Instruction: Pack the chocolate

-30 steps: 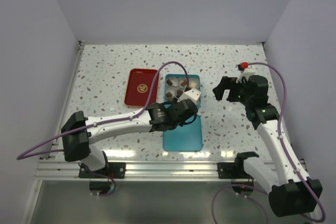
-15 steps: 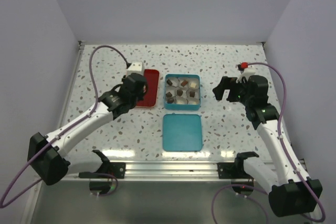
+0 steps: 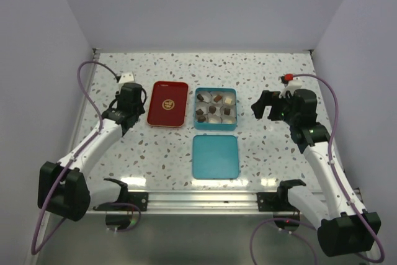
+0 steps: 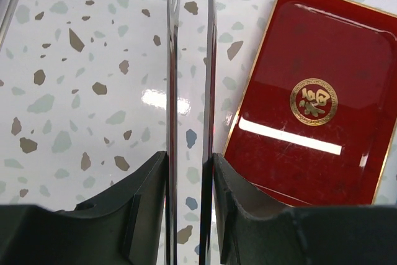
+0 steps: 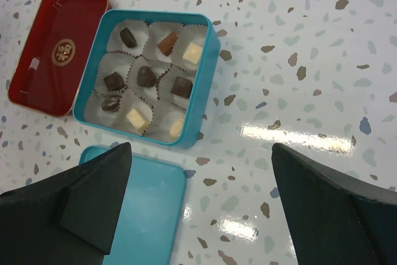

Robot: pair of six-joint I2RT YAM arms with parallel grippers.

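Several chocolate pieces [image 5: 146, 76], dark brown and cream, sit in white paper cups inside the teal square tin [image 5: 208, 79]; the tin also shows in the top view [image 3: 215, 128]. My left gripper [image 3: 131, 100] hangs over bare table just left of the red tray [image 3: 167, 103]. In the left wrist view, the left gripper [image 4: 189, 4] has its thin metal fingers [image 4: 171, 91] a narrow gap apart with nothing between them. My right gripper [image 3: 265, 107] is wide open and empty to the right of the tin; in its own view [image 5: 200, 147] it is above the table.
The red tray [image 4: 310, 153] has a gold emblem and holds nothing. The teal lid [image 3: 215, 156] lies flat in front of the tin and also shows in the right wrist view [image 5: 149, 209]. White walls close off the back and both sides.
My left arm has swung from over the tin to the left, across the red tray, and now sits left of it. The right arm has not moved.
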